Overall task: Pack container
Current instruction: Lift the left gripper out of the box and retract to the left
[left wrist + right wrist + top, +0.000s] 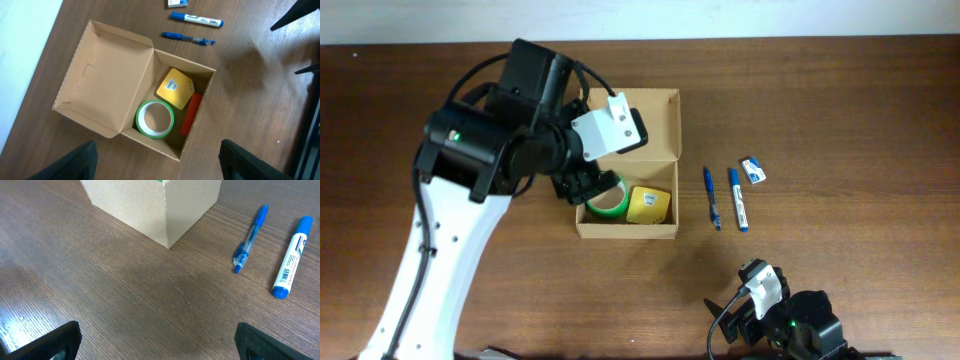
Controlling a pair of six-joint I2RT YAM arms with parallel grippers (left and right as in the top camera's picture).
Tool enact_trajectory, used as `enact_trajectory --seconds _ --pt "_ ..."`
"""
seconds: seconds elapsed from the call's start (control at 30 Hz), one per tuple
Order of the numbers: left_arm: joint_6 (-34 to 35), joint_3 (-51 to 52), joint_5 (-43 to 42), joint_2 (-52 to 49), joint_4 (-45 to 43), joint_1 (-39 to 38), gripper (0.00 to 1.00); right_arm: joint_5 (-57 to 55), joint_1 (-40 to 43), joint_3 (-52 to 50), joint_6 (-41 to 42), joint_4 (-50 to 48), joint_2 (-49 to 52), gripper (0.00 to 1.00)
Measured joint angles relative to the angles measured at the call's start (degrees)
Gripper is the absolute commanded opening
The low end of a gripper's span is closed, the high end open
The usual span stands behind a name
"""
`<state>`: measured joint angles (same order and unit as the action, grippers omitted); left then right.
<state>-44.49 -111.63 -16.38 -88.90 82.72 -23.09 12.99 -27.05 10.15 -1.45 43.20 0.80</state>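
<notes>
The container point(655, 115) sits mid-bench with its lid folded back, so its mouth is open from above. A green tape roll point(155, 118), a yellow box point(175, 88) and a red stick point(190, 113) already lie inside. The left fingers point(75, 162) hang over it, spread and empty. The pen point(250, 237) and marker point(292, 257) lie clear of the box wall. The right fingers point(55, 342), also spread and empty, face bare bench — an easy approach, I judge.

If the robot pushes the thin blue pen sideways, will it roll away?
Probably a little: the blue pen is a thin round stick lying flat on the smooth table, so a sideways push should roll it. What looks like a clip may stop it soon. It looks light and stiff.
</notes>
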Motion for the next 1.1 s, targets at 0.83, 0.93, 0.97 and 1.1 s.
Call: enact_trajectory --seconds 0.83,0.93,0.97,1.1 --pt "4.37 34.01 -1.07 32.74 -7.26 0.09 0.82 1.40 0.00 0.00 6.05 -2.32 0.00 0.99" --pt "6.01 35.76 -1.03 34.38 -6.91 0.09 0.82 1.57 0.00 0.00 12.87 -4.13 0.00 0.99" --pt "6.56 36.13 -1.03 34.95 -6.58 0.09 0.82 1.70 0.00 0.00 16.17 -5.05 0.00 0.99" --pt "7.87 36.44 -1.07 37.40 -5.75 0.09 0.83 2.16 0.00 -0.02 30.51 -9.35 0.00 0.99"
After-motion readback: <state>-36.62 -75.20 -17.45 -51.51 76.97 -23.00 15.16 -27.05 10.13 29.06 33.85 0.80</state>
